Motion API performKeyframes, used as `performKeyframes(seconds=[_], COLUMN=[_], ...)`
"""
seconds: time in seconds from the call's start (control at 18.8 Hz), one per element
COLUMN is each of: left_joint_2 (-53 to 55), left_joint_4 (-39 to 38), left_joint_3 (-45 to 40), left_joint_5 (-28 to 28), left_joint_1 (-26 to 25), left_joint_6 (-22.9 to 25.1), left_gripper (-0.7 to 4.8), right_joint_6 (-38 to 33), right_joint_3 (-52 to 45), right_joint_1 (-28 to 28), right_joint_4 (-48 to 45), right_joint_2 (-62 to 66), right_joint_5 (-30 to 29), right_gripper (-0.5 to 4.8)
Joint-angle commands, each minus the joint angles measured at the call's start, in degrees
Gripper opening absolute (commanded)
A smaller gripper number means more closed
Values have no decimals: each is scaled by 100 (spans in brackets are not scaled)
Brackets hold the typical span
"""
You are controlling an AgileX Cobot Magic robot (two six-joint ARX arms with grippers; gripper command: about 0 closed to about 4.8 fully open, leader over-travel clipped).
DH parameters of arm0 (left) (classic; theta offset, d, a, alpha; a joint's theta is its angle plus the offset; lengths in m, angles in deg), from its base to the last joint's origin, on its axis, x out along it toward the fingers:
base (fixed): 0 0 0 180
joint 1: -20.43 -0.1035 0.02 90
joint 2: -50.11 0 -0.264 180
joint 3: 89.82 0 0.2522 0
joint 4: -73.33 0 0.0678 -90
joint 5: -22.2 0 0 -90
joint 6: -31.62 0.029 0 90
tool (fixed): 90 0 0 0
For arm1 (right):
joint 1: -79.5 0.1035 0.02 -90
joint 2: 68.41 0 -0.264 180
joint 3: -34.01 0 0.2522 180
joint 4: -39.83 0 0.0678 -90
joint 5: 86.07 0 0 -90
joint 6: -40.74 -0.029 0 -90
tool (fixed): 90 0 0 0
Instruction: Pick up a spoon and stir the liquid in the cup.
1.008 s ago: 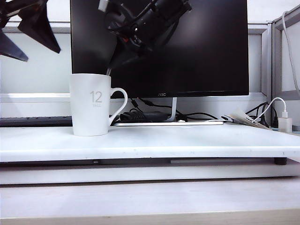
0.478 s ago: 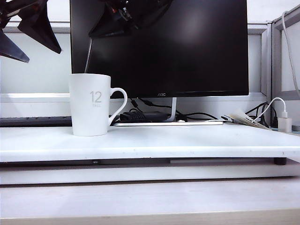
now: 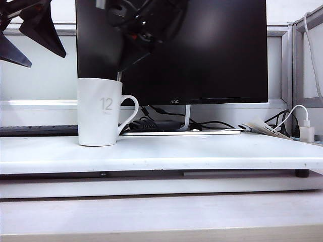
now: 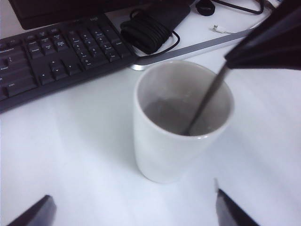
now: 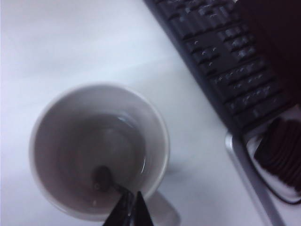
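The cup [image 3: 98, 112], a tall white mug printed "12", stands on the white table at the left, its loop handle to the right. My right gripper [image 3: 126, 60] hangs above its rim, shut on the thin spoon [image 3: 119, 75] handle. In the left wrist view the spoon [image 4: 207, 101] slants down into the cup [image 4: 181, 141] from the right gripper [image 4: 270, 44]. Seen from the right wrist, the spoon bowl [image 5: 101, 176] lies under clear liquid near the cup [image 5: 47, 117] wall, below the gripper [image 5: 131, 207]. My left gripper [image 3: 45, 58] hovers open, up and left of the cup; its tips [image 4: 134, 214] hold nothing.
A black monitor [image 3: 212, 50] stands right behind the cup, its flat silver base [image 4: 197, 47] beside it. A dark keyboard [image 4: 56, 52] and a coiled black cable [image 4: 150, 28] lie behind the cup. A white charger [image 3: 306, 133] and cables sit far right.
My right gripper swung the spoon from the cup's right side to its left and back to the right. The cup shifted slightly right and turned a little. The left gripper stayed put.
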Motion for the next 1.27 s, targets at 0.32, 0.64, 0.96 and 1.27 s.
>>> performKeyframes(seconds=[0.32, 0.64, 0.96, 1.27], left_joint_2=[-26, -26, -26, -26], left_joint_4=[76, 72, 72, 72], left_joint_3=[11, 11, 11, 11], left_joint_5=[-28, -28, -31, -31], left_joint_1=[-9, -9, -7, -7], left_joint_6=[-20, -20, -22, -20], left_gripper=[479, 479, 479, 479], right_joint_6=[76, 422, 514, 503], right_joint_3=[581, 581, 581, 581], right_joint_1=[214, 249, 251, 323], right_joint_4=[-365, 433, -146, -221], right_joint_2=[-17, -17, -17, -17], right_joint_5=[-643, -527, 363, -595], right_gripper=[-6, -6, -6, -6])
